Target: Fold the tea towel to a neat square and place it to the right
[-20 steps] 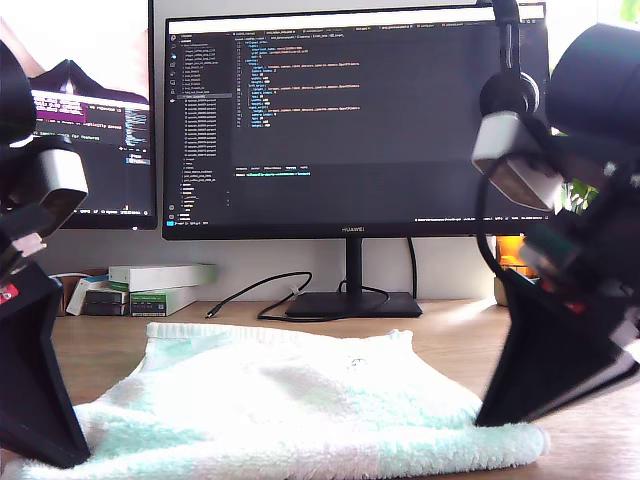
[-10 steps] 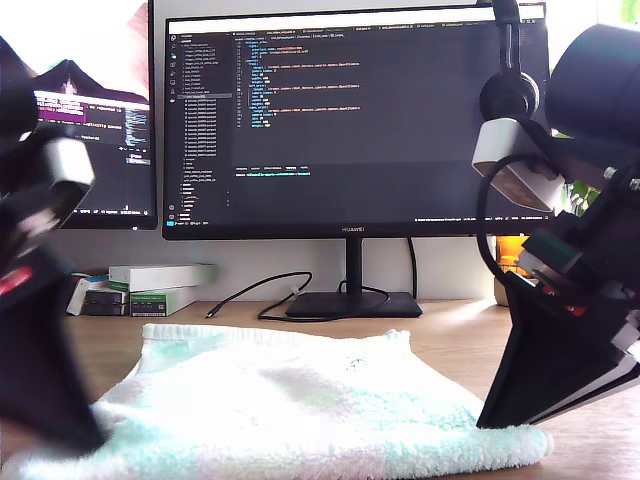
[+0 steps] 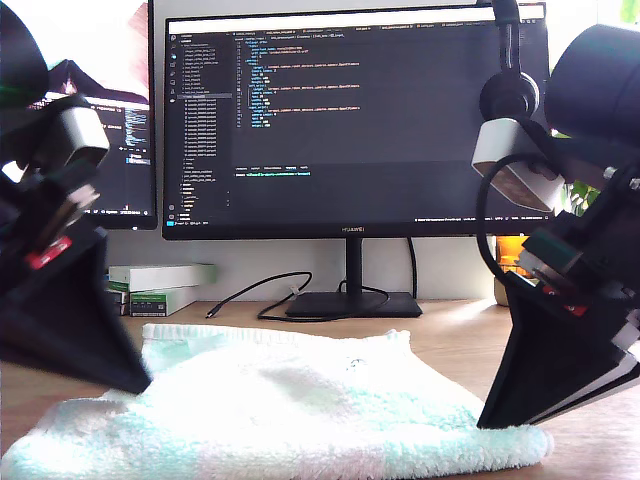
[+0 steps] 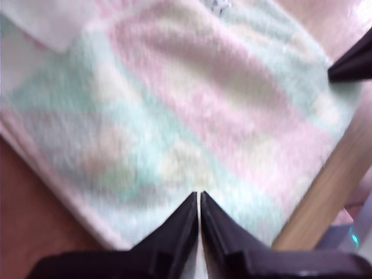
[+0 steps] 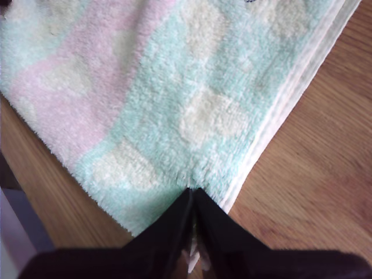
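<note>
The jaws of my second gripper (image 5: 193,195) were observed closed, tips together at a near corner of the tea towel (image 5: 174,87); whether cloth was pinched between them could not be determined, although the tips were pressed into the pile at the edge. The jaws of my first gripper (image 4: 199,200) were likewise closed, with only a thin slit between them, and were held over the towel's patterned surface inside its near edge; contact with the cloth could not be confirmed. In the exterior view the tea towel (image 3: 300,410) was seen lying flat on the bench (image 3: 455,330), with my second gripper (image 3: 500,420) at its corner towards the exterior view's right and my first gripper (image 3: 140,385) over its portion towards the exterior view's left. Stacked layers were visible along one edge in the second wrist view, so at least one fold was judged complete. The cloth was still wider than deep, so a further fold to a square, and placement to the side, were judged outstanding. A monitor (image 3: 350,120) stood behind.
</note>
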